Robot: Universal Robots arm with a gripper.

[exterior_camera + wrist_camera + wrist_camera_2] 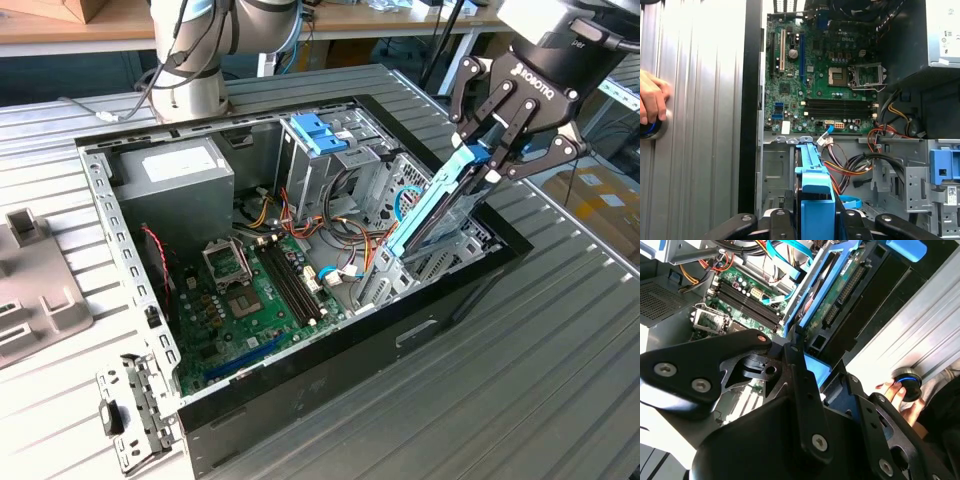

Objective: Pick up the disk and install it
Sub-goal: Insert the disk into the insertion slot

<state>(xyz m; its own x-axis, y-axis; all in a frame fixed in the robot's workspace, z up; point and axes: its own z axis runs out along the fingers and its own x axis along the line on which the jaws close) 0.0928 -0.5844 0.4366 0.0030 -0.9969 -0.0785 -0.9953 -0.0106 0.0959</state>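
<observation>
The disk (432, 205) is a flat grey drive framed by bright blue side rails. It hangs tilted, its low end down in the drive bay at the exterior view's right end of the open computer case (330, 345). My gripper (492, 158) is shut on its raised upper end. In the second wrist view the disk (835, 292) shows its green circuit board between the blue rails, beyond my gripper (817, 371). The first wrist view has the blue rail of the disk (812, 172) running away from my gripper (817, 220) toward the motherboard.
Inside the case are a motherboard (250, 300), a grey power supply (175, 175), a blue-fronted drive cage (320, 132) and loose cables (345, 240). A person's hand (651, 97) rests on a round knob (906, 384) on the ribbed table beside the case. The arm's base (190, 70) stands behind.
</observation>
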